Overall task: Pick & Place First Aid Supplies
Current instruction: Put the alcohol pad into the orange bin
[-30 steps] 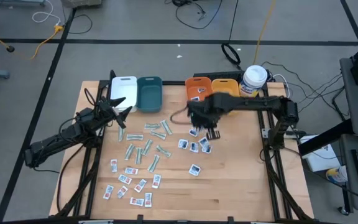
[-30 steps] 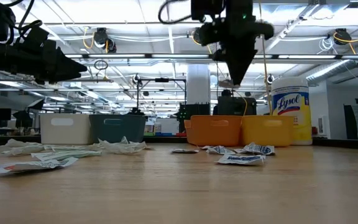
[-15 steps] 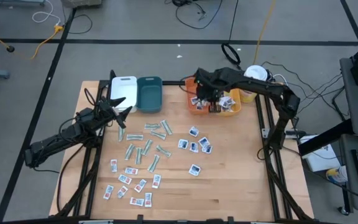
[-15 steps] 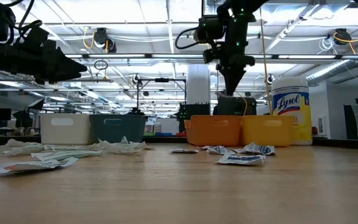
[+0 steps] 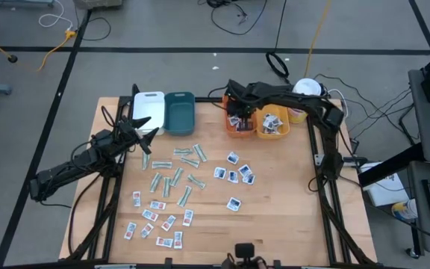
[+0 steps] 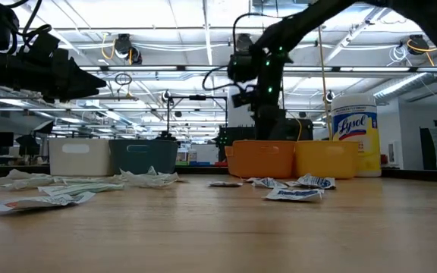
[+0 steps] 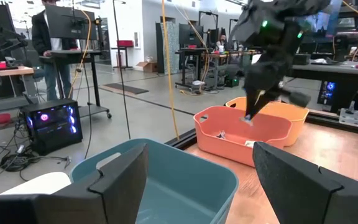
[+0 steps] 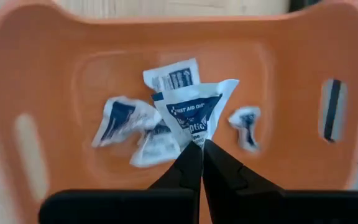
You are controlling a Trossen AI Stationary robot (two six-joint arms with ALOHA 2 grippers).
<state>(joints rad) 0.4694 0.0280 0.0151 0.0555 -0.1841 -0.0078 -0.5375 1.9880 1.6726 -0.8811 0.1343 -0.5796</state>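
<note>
My right gripper [image 5: 237, 119] hangs over the orange bin [image 5: 230, 101] at the far edge, shut on a white packet with blue print [image 8: 194, 112]. Several more such packets [image 8: 123, 121] lie in that bin. Loose on the table are blue-print packets [image 5: 234, 175], pale-green strips [image 5: 174, 175] and red-print packets [image 5: 155, 220]. My left gripper [image 5: 142, 128] waits open above the table near the white bin [image 5: 148, 104]. In the left wrist view the right gripper [image 7: 253, 112] stands above the orange bin [image 7: 247, 134]. My right gripper pinches the blue-print packet by one corner [image 8: 197, 140] between its two fingertips [image 8: 190, 163], coming from above and pointing down. The packet is lifted clear and hangs below the fingers, over the inside of the orange bin [image 8: 55, 74].
Four bins stand in a row at the far edge: white, teal [image 5: 179, 112], orange and yellow-orange [image 5: 273, 119], the last holding packets too. A white canister with a yellow label [image 5: 304, 93] stands at the far right corner. Bare wood lies along the right and near sides.
My right gripper has moved from above the blue-print packets in the table's middle toward the far edge, to above the orange bin, and has come lower there. The left arm has kept still.
</note>
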